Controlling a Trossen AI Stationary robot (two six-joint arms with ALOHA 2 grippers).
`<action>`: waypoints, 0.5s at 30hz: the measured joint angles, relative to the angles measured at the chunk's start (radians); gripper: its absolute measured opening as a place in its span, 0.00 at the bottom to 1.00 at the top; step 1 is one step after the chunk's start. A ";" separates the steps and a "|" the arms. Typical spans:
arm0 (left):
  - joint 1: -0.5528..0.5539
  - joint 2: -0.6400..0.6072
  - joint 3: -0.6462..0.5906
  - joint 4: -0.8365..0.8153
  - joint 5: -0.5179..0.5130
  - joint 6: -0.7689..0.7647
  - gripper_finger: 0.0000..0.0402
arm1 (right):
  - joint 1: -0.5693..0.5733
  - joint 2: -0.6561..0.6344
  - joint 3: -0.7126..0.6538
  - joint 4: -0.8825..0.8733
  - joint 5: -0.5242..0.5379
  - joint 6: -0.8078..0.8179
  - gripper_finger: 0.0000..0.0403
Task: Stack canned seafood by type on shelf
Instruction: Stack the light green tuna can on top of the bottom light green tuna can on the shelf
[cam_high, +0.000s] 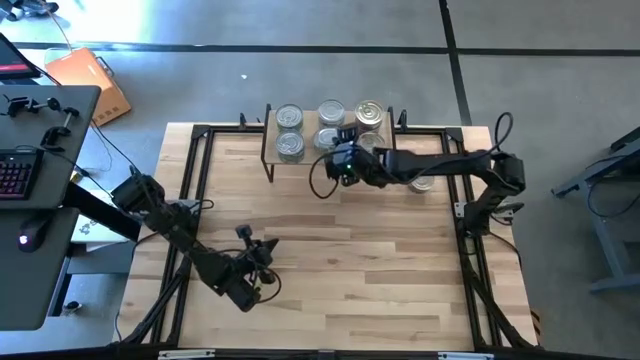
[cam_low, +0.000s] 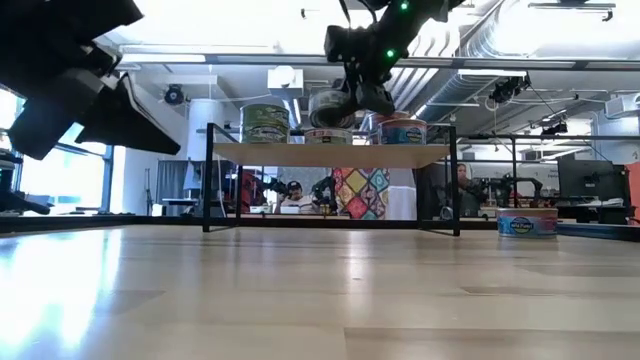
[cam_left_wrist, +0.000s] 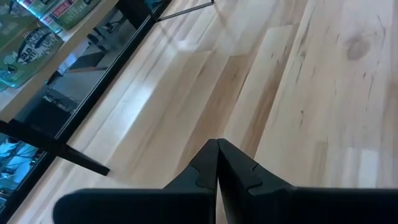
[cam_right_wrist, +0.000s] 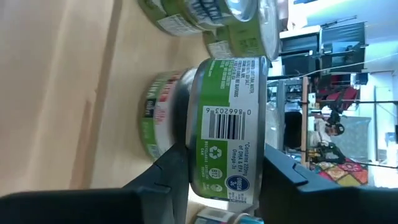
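Note:
The shelf (cam_low: 300, 155) stands at the table's far edge, with several tins on it (cam_high: 290, 146). My right gripper (cam_high: 343, 158) is at the shelf's near side, shut on a green-labelled tin (cam_right_wrist: 227, 118). It holds this tin just over a red-and-green tin (cam_right_wrist: 158, 118) that stands on the board. In the low view the held tin (cam_low: 333, 106) sits right above that lower tin (cam_low: 328, 135). One more tin (cam_low: 527, 222) stands on the table to the right, partly under the right arm (cam_high: 422, 184). My left gripper (cam_left_wrist: 216, 149) is shut and empty, over the table's near left part (cam_high: 250, 245). My right gripper pinches the green-labelled tin between its two fingers, one finger on the lid side (cam_right_wrist: 268, 162) and one on the underside (cam_right_wrist: 186, 162), at the edge nearest the gripper. The fingers come in slanting down from the shelf's near side. The tin is lid-up, with a narrow dark gap to the tin below.
The shelf's black legs (cam_low: 207, 180) and the black frame rails along the table edges (cam_high: 200, 170) stand nearby. Bare wood stretches across the table's middle and near part (cam_high: 360, 260). A desk with a keyboard (cam_high: 15, 170) stands off the table's left.

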 joint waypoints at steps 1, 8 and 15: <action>-0.004 0.000 -0.003 0.000 0.000 -0.005 0.00 | -0.001 0.002 0.000 -0.004 -0.001 0.008 0.30; -0.010 0.000 -0.003 0.003 -0.009 -0.016 0.00 | 0.003 0.002 0.000 0.020 -0.014 0.010 0.50; -0.010 0.000 -0.003 0.005 -0.010 -0.016 0.00 | 0.003 0.002 0.000 0.021 -0.014 0.000 0.52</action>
